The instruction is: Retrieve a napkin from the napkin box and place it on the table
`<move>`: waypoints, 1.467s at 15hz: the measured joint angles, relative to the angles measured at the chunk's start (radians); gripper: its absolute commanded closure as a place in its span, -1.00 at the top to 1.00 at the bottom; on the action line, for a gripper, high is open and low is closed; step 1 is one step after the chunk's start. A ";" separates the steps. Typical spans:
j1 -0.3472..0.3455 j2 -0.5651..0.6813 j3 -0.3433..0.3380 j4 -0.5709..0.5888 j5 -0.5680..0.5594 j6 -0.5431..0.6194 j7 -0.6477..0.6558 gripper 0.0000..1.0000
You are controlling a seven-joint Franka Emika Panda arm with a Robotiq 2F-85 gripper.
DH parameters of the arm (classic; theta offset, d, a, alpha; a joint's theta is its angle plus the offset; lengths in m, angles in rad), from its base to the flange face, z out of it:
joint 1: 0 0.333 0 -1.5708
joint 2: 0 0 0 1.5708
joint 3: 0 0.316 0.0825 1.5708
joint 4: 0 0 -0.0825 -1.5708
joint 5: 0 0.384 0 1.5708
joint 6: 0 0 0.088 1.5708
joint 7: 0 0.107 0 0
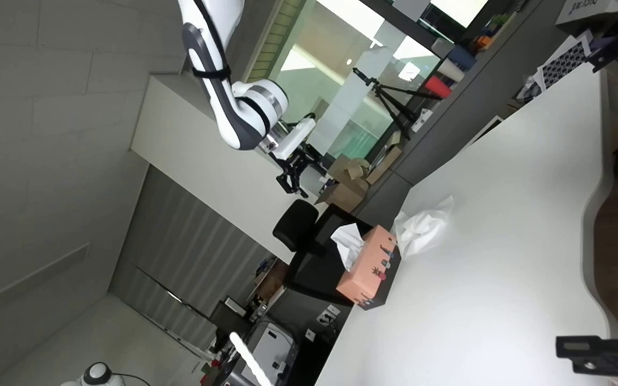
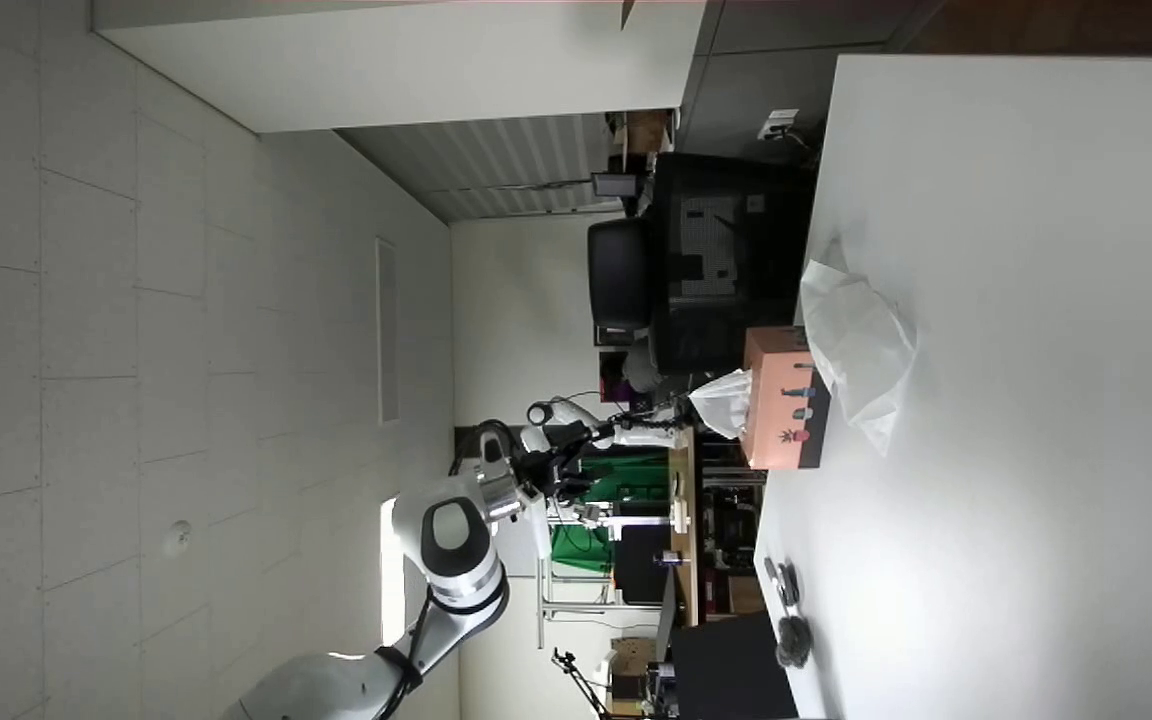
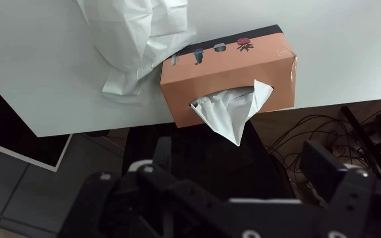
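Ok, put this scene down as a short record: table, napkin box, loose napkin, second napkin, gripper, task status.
Table: white, smooth-topped
Napkin box: salmon with a dark base band, upright near the table's edge
Loose napkin: white, crumpled, lying on the table beside the box; contact unclear
Second napkin: poking out of the box's top
Gripper: open, empty, apart from the box
Task status: looks done, since one napkin lies out on the table
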 measured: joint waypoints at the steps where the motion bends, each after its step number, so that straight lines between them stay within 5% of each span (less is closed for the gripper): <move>1: 0.000 0.020 0.000 0.020 0.000 0.001 0.000 1.00; 19: 0.000 0.027 -0.001 0.036 0.001 0.001 -0.002 1.00; 22: -0.004 0.037 0.006 0.042 0.001 0.009 -0.103 1.00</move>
